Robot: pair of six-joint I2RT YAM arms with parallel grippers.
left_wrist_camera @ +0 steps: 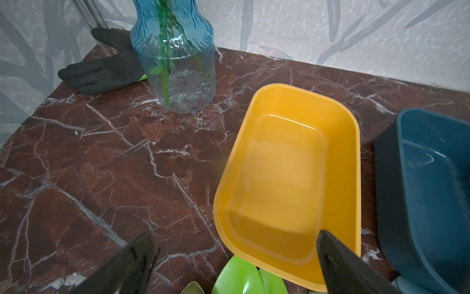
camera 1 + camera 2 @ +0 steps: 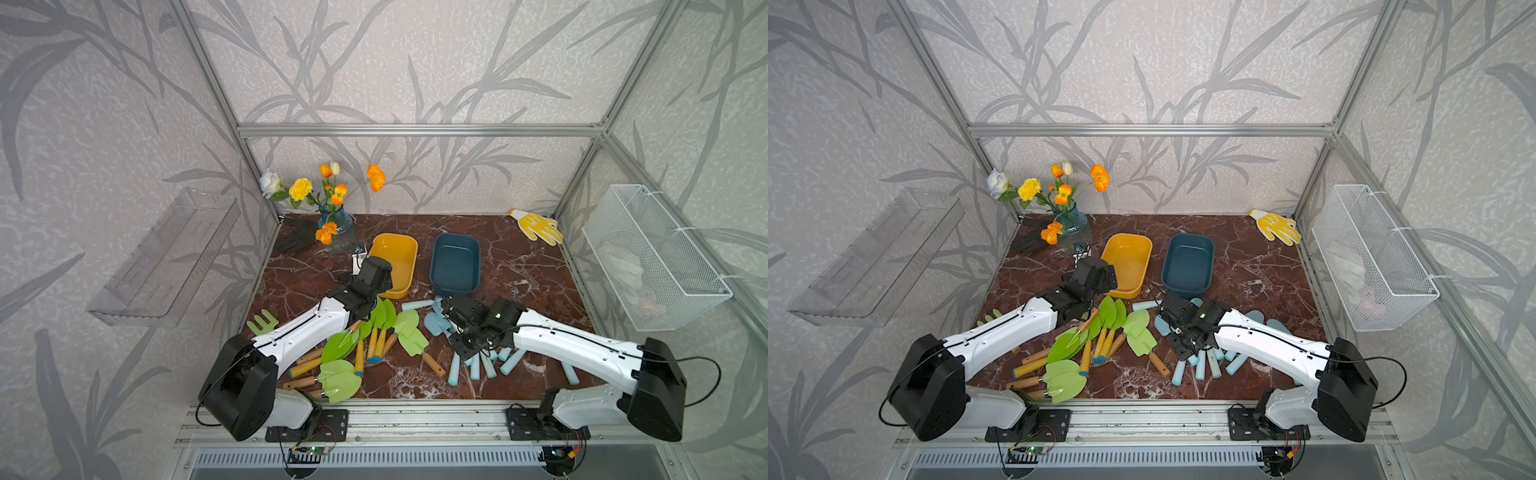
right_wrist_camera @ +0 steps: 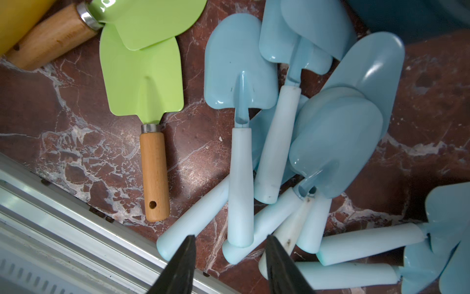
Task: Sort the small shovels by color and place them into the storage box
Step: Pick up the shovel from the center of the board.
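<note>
1. The right gripper [image 3: 230,238] has its jaws partly apart, astride the handle end of a blue shovel [image 3: 241,163] without visibly touching it.
2. That shovel's long axis runs with its blade end nearer the yellow box [image 1: 356,178] and its handle end farther away. It lies among the blue shovels [image 2: 476,368], right of that box and nearer the camera.
3. The left gripper [image 1: 235,233], spread wide and empty, hovers over the yellow box's near end.
4. The green shovels [image 2: 338,345] lie just before that box, with several blades pointing toward it.

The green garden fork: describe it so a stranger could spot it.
On the red marble table, find the pile of green shovels near the front. The green garden fork lies alone on the far side of the left arm from them, by the table's left edge. Only its head splits into prongs.
</note>
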